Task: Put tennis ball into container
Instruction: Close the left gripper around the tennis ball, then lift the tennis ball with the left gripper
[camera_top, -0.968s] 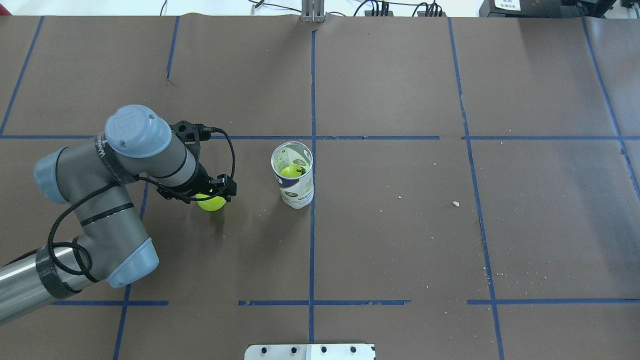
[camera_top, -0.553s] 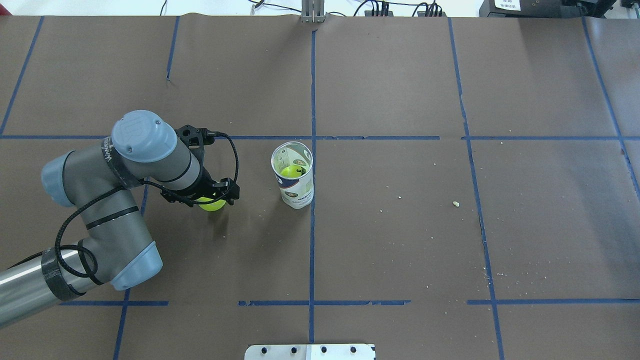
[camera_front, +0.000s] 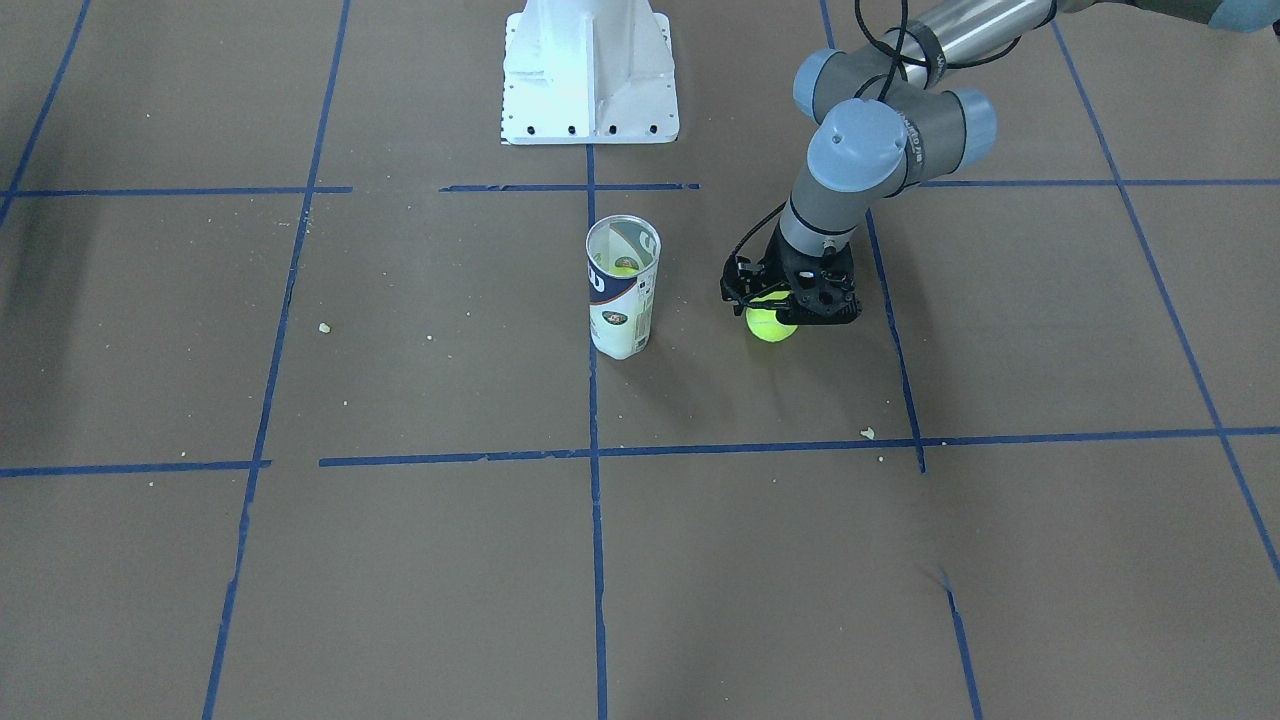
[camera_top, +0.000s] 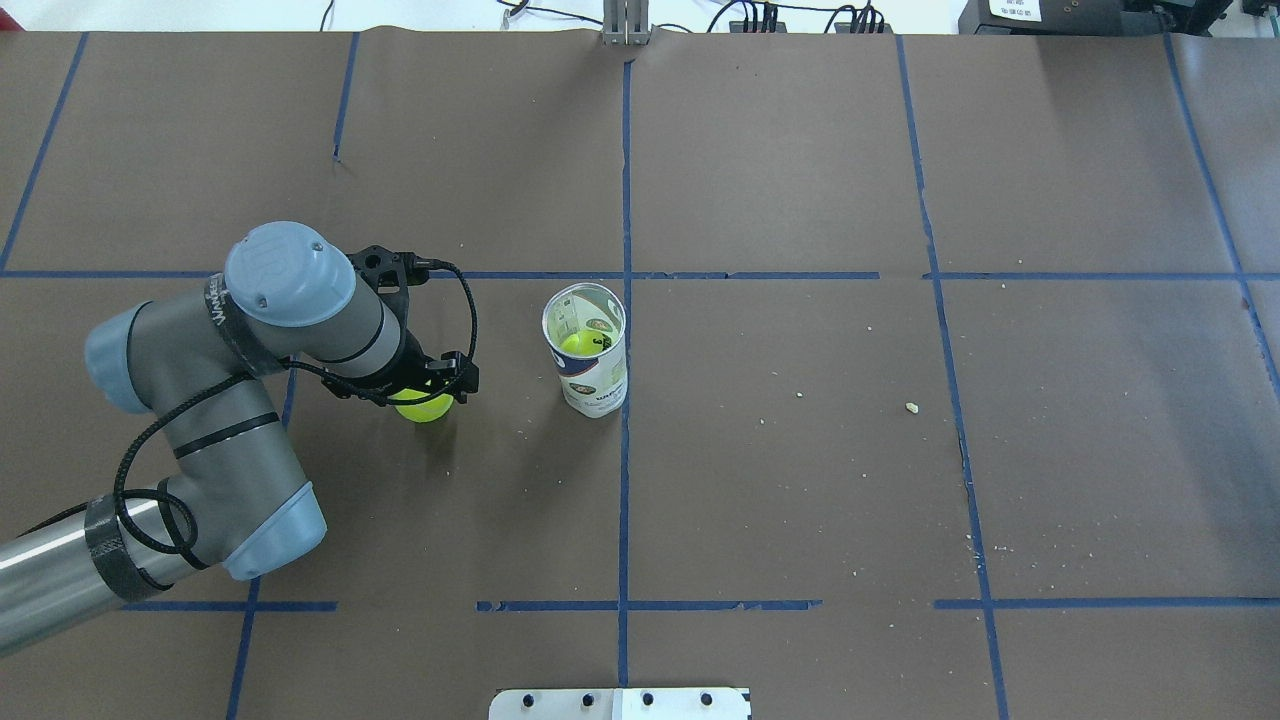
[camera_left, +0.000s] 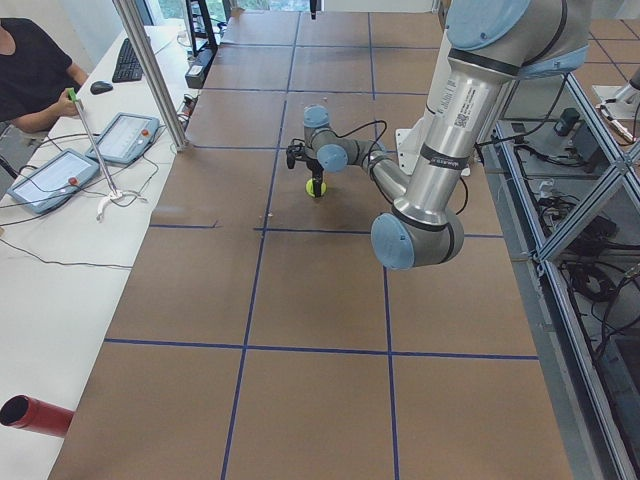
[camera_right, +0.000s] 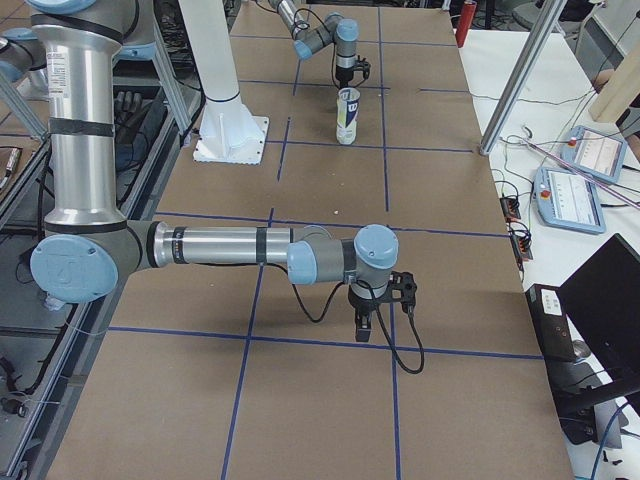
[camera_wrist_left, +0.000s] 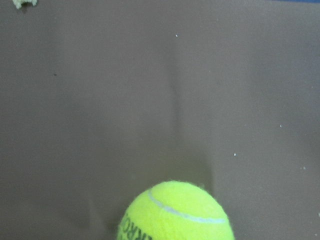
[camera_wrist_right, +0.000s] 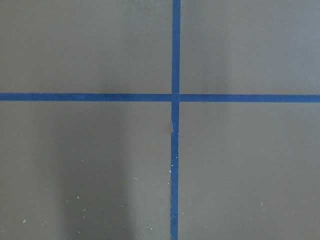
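Left gripper (camera_top: 430, 390) pointing down, grip unclear, right gripper (camera_right: 385, 315) hanging low

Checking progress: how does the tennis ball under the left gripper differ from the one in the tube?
The outer tennis ball lies on the table paper; the inner ball sits low inside the upright tube. The left gripper hangs over the outer one; none is near the inner one. Both are yellow-green.

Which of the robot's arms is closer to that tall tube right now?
Left. The left gripper is over the tennis ball beside the container; the right gripper hangs far away along the table.
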